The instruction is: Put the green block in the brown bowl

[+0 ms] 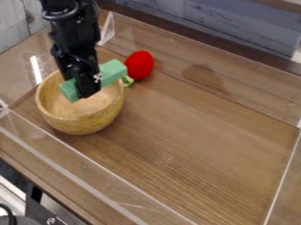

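Bench [194,145] w/ 1 brown bowl [83,117] on it, 1 red toy [140,63] w/ green leaves just beside bowl, 1 robot arm [84,19] above. 1 green block [112,72] is clamped in hand [84,81], tilted, over bowl; block lies between fingers, its ends sticking out either side.

Single raised camera view angled down over the wooden tabletop [200,141], bowl [80,118] at left.
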Available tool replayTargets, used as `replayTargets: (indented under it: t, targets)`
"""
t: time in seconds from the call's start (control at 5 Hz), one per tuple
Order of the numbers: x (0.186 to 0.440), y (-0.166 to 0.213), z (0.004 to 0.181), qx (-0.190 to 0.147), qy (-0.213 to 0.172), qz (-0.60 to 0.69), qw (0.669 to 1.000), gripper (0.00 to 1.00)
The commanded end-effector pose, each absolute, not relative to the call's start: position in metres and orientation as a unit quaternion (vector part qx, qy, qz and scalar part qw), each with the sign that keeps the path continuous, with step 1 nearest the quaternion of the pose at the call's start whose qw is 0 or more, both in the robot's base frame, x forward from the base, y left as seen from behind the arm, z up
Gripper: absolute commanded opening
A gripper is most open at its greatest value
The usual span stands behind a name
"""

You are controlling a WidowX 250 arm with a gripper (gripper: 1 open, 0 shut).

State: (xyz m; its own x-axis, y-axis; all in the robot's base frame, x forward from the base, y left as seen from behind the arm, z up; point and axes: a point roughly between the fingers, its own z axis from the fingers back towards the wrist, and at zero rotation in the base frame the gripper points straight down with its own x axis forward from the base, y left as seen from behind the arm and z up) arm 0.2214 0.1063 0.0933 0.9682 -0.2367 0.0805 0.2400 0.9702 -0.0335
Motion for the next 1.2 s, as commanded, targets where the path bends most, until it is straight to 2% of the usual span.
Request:
replayTargets:
  t: [0.0, 1.0]
  targets:
    - [0.2321, 0.1185, 0.1012, -0.002, -0.058, -0.107, 0.993, 0.00]
    - [0.2348, 0.1244, 0.0921, -0.003, -0.056, -0.081, 0.995, 0.00]
